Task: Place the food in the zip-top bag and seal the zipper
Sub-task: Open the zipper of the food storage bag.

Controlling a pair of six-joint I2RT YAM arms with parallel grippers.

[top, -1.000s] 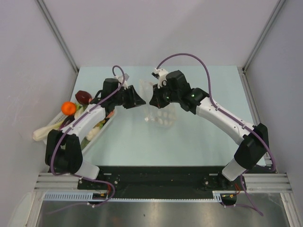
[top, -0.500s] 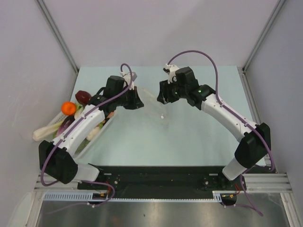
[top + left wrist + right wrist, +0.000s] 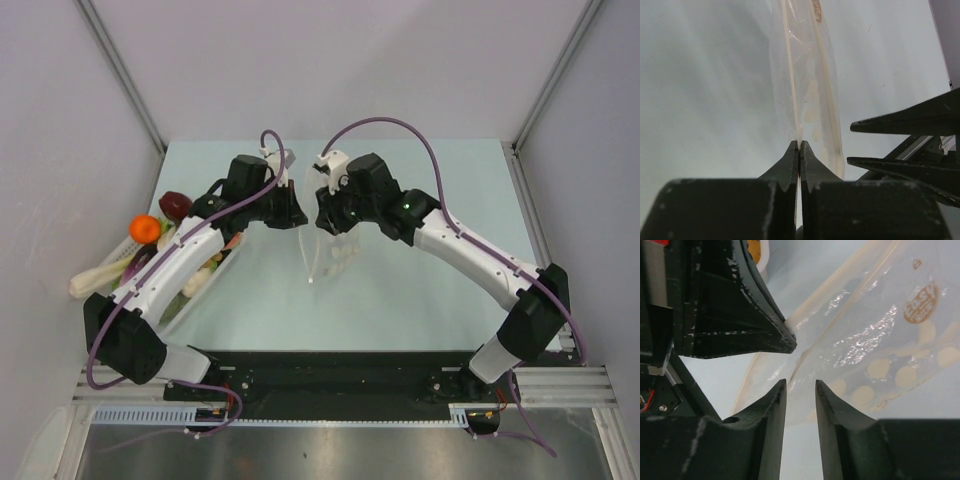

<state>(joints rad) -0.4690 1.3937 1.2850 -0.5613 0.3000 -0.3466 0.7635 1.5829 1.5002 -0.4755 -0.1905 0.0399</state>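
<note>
From above, the bag (image 3: 330,255) is held hanging over the mid worktop (image 3: 430,290), between the left tool (image 3: 299,217) and the right tool (image 3: 322,220). The food (image 3: 146,228) is seen at the left edge, none of it bagged.

In the left wrist view, the left tool is clenched on the zipper (image 3: 792,90).

In the right wrist view, the right tool is released, with film showing in its gap. The free lip is best pinched just beside the other grip and then drawn apart gently. A brown mark (image 3: 920,302) is printed on the bag; perhaps "EASY" is read, the rest blurred.

One dotted zip-top bag (image 3: 325,250), two grippers, the left gripper (image 3: 799,147) and the right gripper (image 3: 800,390), one white tray (image 3: 226,262), one orange food piece (image 3: 145,228), one dark purple piece (image 3: 176,205), one pale long piece (image 3: 90,280), the rest too hidden to count.
</note>
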